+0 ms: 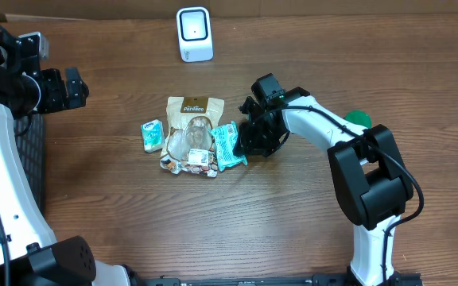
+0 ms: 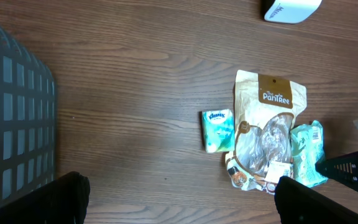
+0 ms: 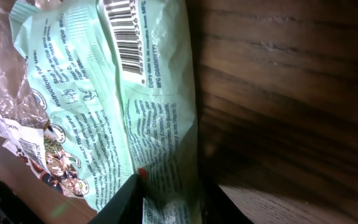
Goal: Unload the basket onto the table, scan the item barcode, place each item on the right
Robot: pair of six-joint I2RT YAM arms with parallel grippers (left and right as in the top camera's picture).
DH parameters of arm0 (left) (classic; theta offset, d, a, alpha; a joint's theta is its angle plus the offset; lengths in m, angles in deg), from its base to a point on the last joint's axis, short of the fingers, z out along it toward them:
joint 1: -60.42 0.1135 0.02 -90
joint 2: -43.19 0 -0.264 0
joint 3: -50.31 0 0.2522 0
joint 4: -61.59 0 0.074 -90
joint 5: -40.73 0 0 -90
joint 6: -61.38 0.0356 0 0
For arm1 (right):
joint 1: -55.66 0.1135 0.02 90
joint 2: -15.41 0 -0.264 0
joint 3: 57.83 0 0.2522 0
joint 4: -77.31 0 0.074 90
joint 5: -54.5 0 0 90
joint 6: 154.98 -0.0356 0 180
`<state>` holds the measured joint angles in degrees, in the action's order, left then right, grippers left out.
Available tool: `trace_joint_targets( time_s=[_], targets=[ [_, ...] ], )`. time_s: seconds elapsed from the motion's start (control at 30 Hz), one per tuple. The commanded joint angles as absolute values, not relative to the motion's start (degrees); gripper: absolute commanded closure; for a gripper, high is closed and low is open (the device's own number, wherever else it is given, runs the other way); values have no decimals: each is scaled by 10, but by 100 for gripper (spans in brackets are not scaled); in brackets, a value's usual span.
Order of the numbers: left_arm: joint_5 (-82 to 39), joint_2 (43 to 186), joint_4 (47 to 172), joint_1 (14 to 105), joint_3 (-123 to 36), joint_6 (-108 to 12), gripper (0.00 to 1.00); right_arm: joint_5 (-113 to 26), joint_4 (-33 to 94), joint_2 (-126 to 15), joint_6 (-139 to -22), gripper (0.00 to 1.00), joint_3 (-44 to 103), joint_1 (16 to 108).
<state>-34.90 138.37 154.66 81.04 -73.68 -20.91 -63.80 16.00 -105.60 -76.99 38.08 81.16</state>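
A mint-green wipes packet (image 1: 227, 145) lies at the right edge of a small pile in the middle of the table. My right gripper (image 1: 246, 141) is low over the table and part open at that packet's right end. In the right wrist view the packet (image 3: 135, 106) fills the left half, its barcode (image 3: 126, 31) faces up, and the black fingers (image 3: 126, 200) stand apart at its near edge. The white barcode scanner (image 1: 194, 33) stands at the table's far edge. My left gripper (image 1: 76, 87) hangs open at the far left, holding nothing; its fingers (image 2: 67, 199) frame bare wood.
A brown-and-clear PaniTree snack bag (image 1: 191, 127) and a small Kleenex pack (image 1: 152, 135) lie left of the packet. A dark mesh basket (image 2: 11, 124) stands at the left table edge. A green object (image 1: 359, 117) peeks out behind the right arm.
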Motion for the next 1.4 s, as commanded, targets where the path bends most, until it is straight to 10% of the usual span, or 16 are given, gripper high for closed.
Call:
trace_joint_targets(
  time_s=[0.0,1.37],
  targets=[
    [-346,1386,1546,806,-742,-200,1,-624,162,-1052,-772,73,374,810],
    [-346,1386,1546,806,-742,-200,1,-583,72,-910,-754,91,404,807]
  ],
)
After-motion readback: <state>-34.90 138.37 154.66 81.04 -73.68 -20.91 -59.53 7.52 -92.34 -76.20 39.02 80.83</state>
